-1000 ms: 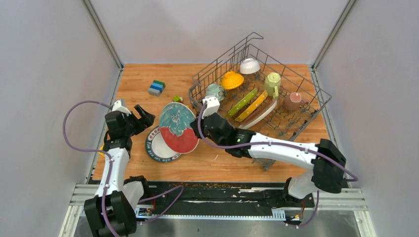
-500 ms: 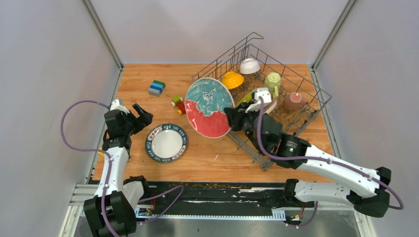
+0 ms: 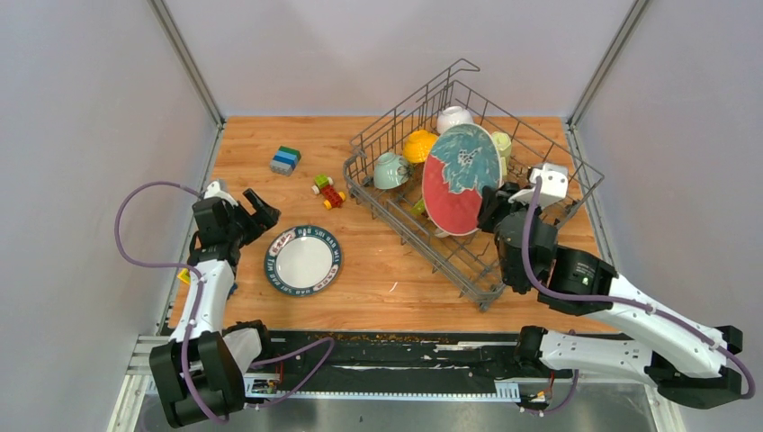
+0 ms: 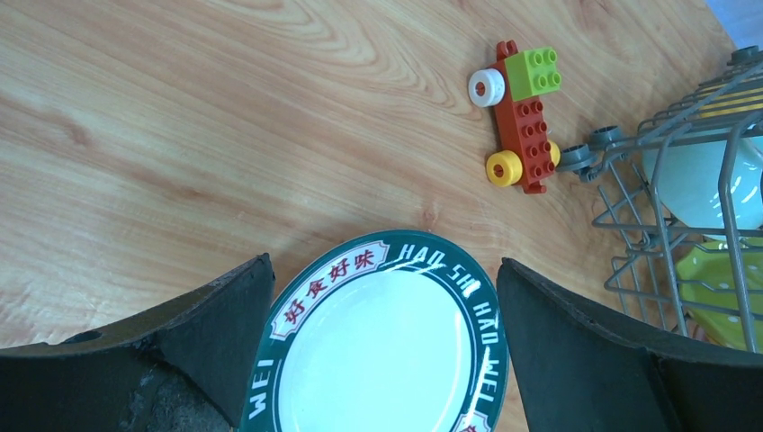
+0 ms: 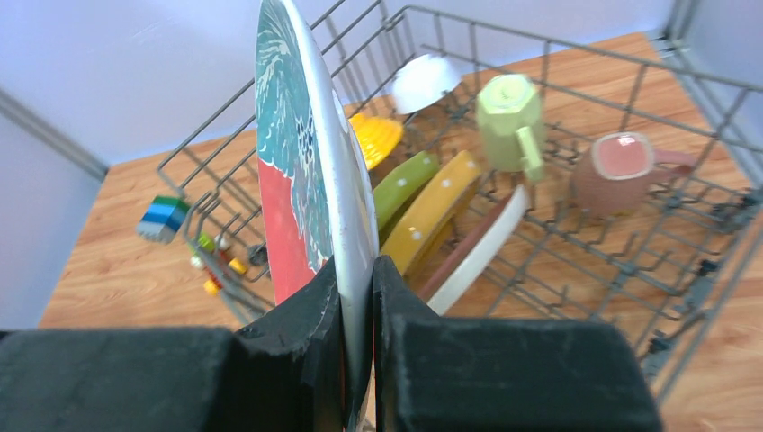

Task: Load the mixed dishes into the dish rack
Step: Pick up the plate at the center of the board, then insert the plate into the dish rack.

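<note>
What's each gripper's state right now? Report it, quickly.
Left gripper: open, empty, above the green-rimmed plate.
Right gripper: shut on the red-and-teal plate, held on edge over the dish rack.

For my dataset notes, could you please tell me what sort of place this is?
Likely a lab robot cell, not a real kitchen: plain grey walls box in a wooden tabletop, and toy blocks lie near the dish rack.

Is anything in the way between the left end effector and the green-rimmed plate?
Nothing visible. The left end effector hangs open facing the green-rimmed plate, with only air between. The toy block car sits off to the side.
</note>
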